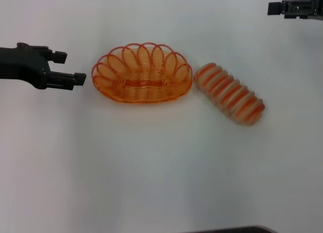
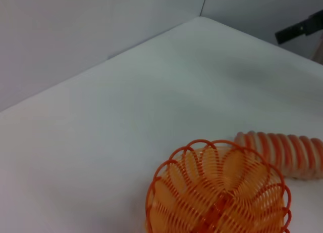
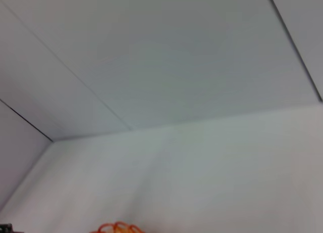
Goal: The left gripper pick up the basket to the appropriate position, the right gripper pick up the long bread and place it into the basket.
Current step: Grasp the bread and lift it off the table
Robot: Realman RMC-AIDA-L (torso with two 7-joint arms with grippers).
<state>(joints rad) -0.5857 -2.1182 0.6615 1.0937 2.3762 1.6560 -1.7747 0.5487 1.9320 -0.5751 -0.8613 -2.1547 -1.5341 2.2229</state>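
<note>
The orange wire basket (image 1: 142, 86) stands empty on the white table, left of centre. The long bread (image 1: 229, 92), striped orange and cream, lies on the table just right of the basket, slanted and apart from it. My left gripper (image 1: 70, 67) is open and empty, level with the basket's left end, a short gap away. My right gripper (image 1: 295, 8) is at the far right back, well away from the bread. The left wrist view shows the basket (image 2: 219, 192), the bread (image 2: 282, 152) behind it and the right gripper (image 2: 299, 30) far off. The right wrist view shows only a bit of the basket's rim (image 3: 117, 227).
The white table (image 1: 151, 162) spreads around the basket and bread. A dark edge (image 1: 237, 229) shows at the near side. Pale walls (image 2: 75, 31) meet the table behind the work area.
</note>
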